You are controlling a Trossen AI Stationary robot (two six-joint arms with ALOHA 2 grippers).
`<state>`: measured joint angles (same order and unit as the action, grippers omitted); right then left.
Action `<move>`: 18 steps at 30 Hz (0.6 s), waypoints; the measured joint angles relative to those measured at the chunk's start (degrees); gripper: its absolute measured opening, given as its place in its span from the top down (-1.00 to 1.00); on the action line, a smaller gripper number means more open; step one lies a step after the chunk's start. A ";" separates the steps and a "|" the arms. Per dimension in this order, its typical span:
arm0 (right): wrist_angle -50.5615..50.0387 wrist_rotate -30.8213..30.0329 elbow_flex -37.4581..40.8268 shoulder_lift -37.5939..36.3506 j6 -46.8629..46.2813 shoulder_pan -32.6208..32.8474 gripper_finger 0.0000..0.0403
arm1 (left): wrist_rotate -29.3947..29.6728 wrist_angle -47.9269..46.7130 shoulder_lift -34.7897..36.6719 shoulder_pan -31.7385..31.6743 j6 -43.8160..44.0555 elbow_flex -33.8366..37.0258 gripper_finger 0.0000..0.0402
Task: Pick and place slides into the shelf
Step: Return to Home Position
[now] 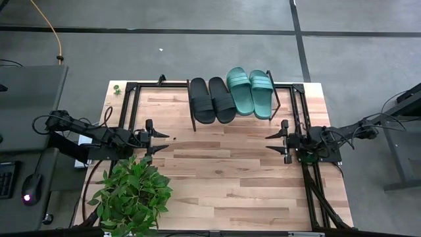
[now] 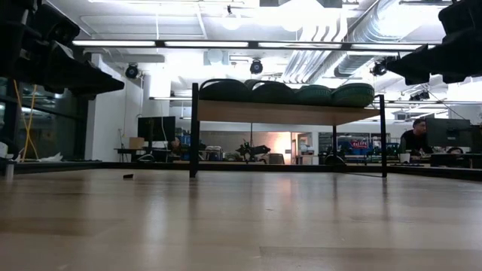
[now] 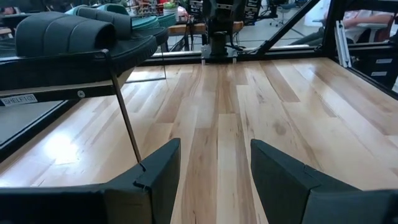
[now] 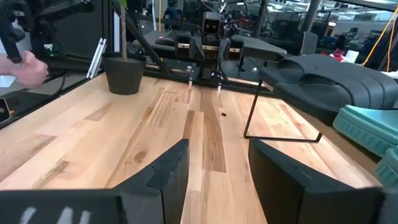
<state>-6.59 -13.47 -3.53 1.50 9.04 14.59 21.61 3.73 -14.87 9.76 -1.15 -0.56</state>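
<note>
Two black slides (image 1: 211, 99) and two teal-green slides (image 1: 250, 91) lie side by side, soles down, on top of the shelf (image 1: 278, 99) at the table's far middle. In the low view they line the plank (image 2: 286, 111). My left gripper (image 1: 161, 142) hovers open at the table's left side, pointing right. My right gripper (image 1: 273, 142) hovers open at the right side, pointing left. Each is clear of the table with nothing between its fingers, as the left wrist view (image 3: 214, 180) and the right wrist view (image 4: 217, 177) show.
A potted plant (image 1: 131, 194) stands at the table's near left corner, close beside my left arm. Black frame rails (image 1: 306, 125) run along the table's left, right and far sides. Bare wood lies between the two grippers. A person's hand (image 4: 25, 65) shows beyond the table.
</note>
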 joint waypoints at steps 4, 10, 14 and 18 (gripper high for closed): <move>-0.01 0.00 -0.02 1.31 0.00 -0.01 0.22 | -0.02 0.83 0.02 0.00 -0.15 -0.02 0.12; 0.00 0.00 -0.02 2.81 0.00 0.00 0.22 | -0.05 0.26 0.00 0.00 0.07 -0.02 0.12; 0.00 0.00 -0.02 3.02 0.00 0.00 0.22 | -0.13 0.12 0.00 0.00 0.07 -0.02 0.12; 0.00 0.00 -0.02 3.00 0.00 0.00 0.22 | -0.17 0.07 0.00 0.00 0.07 -0.02 0.12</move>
<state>-6.59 -13.47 -3.55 4.49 9.04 14.59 21.43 3.79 -14.87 9.76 -1.08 -0.58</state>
